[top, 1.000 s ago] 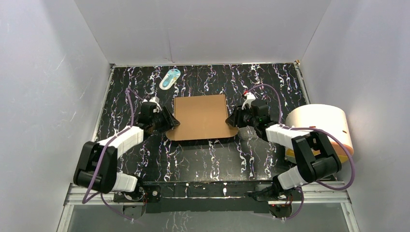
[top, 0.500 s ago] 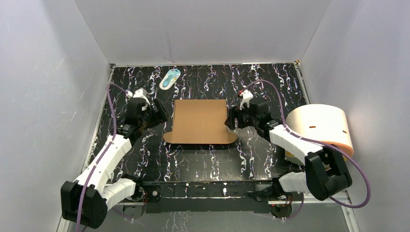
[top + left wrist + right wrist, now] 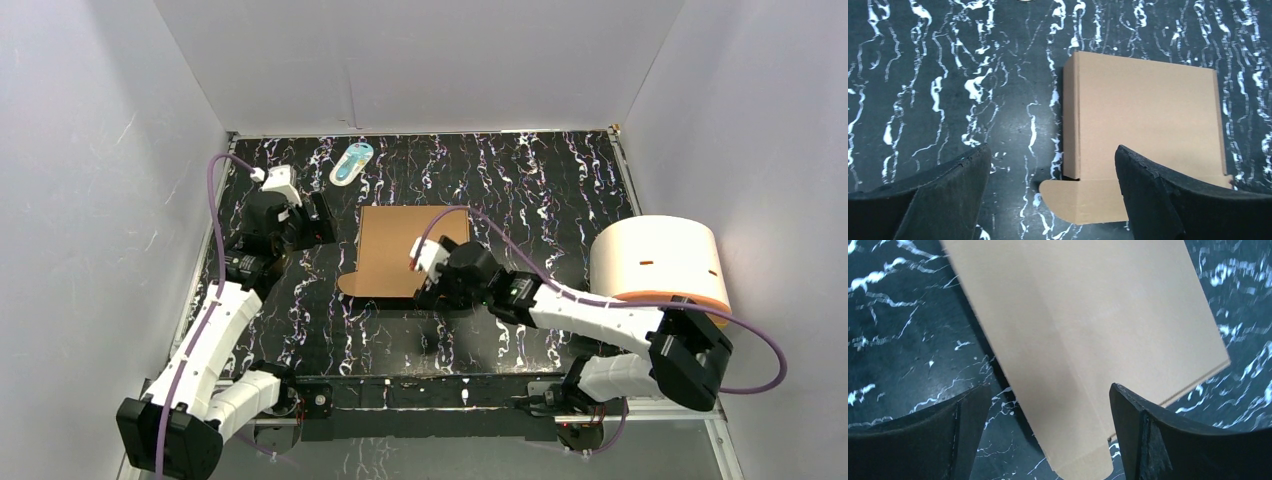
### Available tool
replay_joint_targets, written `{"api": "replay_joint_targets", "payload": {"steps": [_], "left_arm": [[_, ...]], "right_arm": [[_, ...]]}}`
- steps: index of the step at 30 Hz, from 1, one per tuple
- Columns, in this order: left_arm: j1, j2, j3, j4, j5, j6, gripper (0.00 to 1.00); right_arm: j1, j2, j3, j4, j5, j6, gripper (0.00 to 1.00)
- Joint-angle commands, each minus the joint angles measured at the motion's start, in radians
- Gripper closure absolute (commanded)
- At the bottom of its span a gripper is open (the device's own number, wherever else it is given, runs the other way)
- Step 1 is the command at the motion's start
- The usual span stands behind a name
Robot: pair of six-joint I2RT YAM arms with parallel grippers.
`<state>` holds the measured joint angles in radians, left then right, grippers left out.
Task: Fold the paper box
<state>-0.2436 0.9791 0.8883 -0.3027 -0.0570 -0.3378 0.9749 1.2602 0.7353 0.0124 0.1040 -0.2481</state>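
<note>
On the black marbled table [image 3: 560,180] the paper box [image 3: 400,245] lies flat; your left gripper [image 3: 1052,150] and right gripper [image 3: 1049,387] stand released, empty.

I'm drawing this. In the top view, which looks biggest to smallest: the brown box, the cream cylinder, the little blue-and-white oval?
Largest: cream cylinder and paper box look about alike; the cylinder stands taller, nearer the camera, so no ranking.
Smallest: blue-and-white oval.

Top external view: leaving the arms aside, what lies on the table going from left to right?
First the small white-and-blue oval item → the brown corrugated cardboard paper box, lying flat → the cream cylinder with orange base.
</note>
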Motion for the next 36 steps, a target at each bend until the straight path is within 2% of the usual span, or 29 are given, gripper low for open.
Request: {"api": "replay_joint_targets", "payload": {"steps": [1,7,13,21,28,31,36], "left_arm": [[0.014,-0.069,-0.023,-0.020,-0.078,0.069,0.09],[0.028,-0.121,-0.048,-0.047,-0.204,0.042,0.09],[0.055,-0.152,-0.056,-0.045,-0.227,0.018,0.09],[0.056,-0.180,-0.063,-0.044,-0.239,0.017,0.09],[0.056,-0.181,-0.068,-0.042,-0.228,0.013,0.09],[0.056,-0.181,-0.067,-0.042,-0.225,0.014,0.09],[0.056,-0.188,-0.069,-0.042,-0.225,0.012,0.09]], "right_arm": [[0.131,0.027,0.048,0.039,0.086,-0.266,0.02],[0.250,0.175,0.106,0.066,0.217,-0.434,0.02],[0.312,0.301,0.094,0.256,0.377,-0.580,0.03],[0.312,0.455,0.051,0.486,0.525,-0.721,0.06],[0.312,0.554,0.025,0.641,0.578,-0.811,0.19],[0.312,0.578,0.011,0.707,0.595,-0.849,0.26],[0.311,0.575,0.003,0.718,0.578,-0.846,0.42]]}}
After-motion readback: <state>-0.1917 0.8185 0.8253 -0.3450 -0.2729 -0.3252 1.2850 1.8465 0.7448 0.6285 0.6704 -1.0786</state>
